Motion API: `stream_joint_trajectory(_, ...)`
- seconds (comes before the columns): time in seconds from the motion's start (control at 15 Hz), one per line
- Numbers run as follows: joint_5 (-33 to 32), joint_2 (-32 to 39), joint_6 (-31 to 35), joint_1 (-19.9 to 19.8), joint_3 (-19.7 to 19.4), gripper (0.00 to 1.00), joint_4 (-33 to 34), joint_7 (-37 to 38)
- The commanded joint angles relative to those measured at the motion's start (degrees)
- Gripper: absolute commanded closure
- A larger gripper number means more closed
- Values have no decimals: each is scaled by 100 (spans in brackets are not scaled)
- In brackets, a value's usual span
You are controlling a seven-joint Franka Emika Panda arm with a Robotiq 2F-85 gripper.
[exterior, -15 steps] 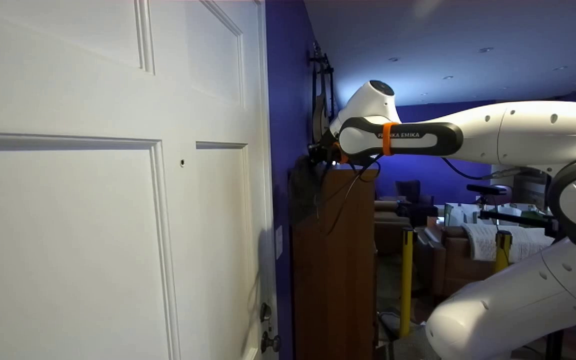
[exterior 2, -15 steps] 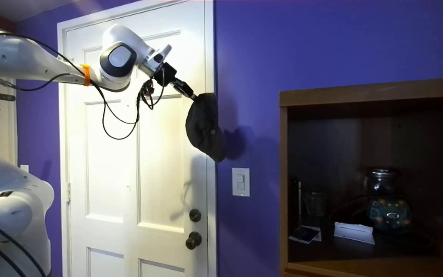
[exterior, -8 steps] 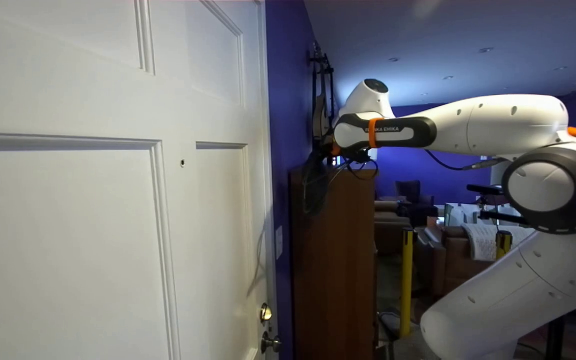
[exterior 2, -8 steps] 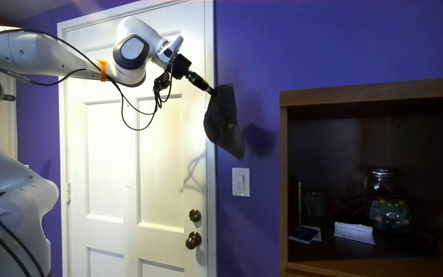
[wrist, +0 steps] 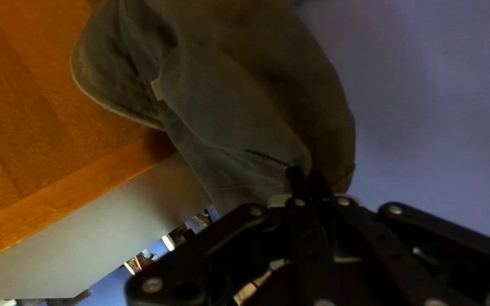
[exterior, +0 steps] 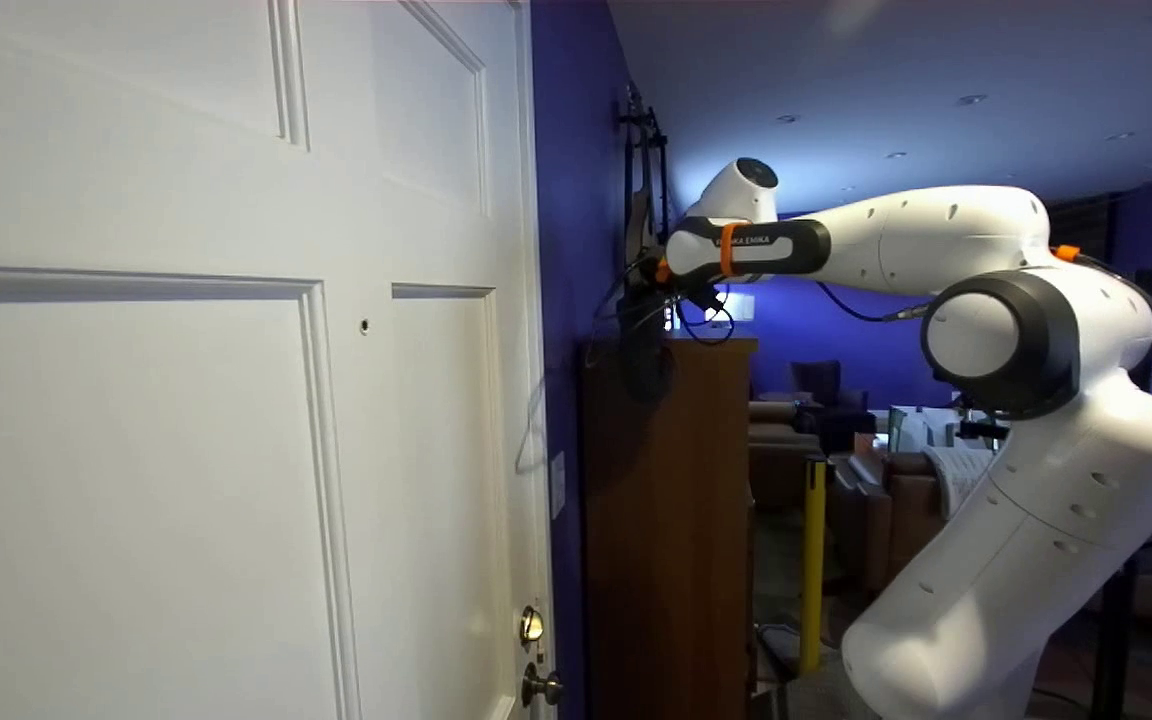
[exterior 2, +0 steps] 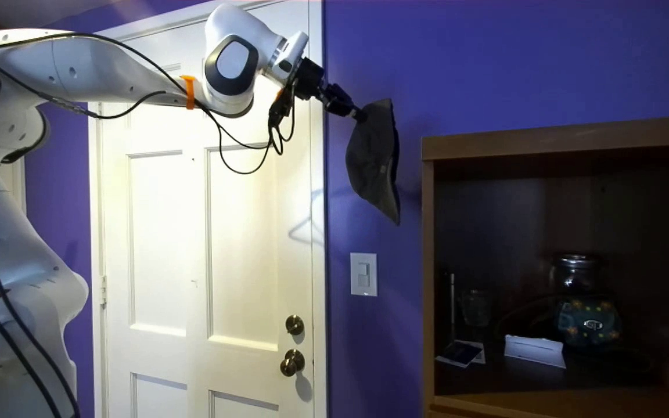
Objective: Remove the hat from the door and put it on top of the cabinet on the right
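Note:
My gripper is shut on the edge of the dark grey-black hat. The hat hangs below the fingertips in front of the purple wall, apart from the door. The wooden cabinet stands to the right, its top edge a little below gripper height. In the wrist view, the gripper pinches a fold of the hat, and the cabinet side shows behind it. In an exterior view, the hat hangs in front of the cabinet, and the arm partly hides the fingers.
A light switch is on the wall below the hat. A jar and folded cards stand on the cabinet's inner shelf. Loose cables hang under the wrist. Dark items hang on the wall beyond the cabinet.
My gripper has carried the hat to the right and upward, from in front of the door frame to the wall beside the cabinet. The gripper has stayed shut on it.

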Motion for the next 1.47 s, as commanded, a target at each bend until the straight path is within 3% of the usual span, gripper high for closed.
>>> stream_joint_trajectory(0.0, 584, 401, 473, 542, -605, 99, 575, -285)
stream_joint_trajectory(0.27, 911, 728, 748, 638, -1015, 99, 1055, -104)
stream_joint_trajectory(0.33, 678, 442, 613, 604, -884, 95, 649, -167)
stream_joint_trajectory(0.73, 780, 703, 630, 632, -1039, 99, 994, -115)
stream_joint_trajectory(1.0, 1326, 1180, 903, 825, -1400, 99, 1583, -266)
stream_joint_trajectory(1.4, 2407, 1962, 776, 961, -2124, 99, 2614, -761)
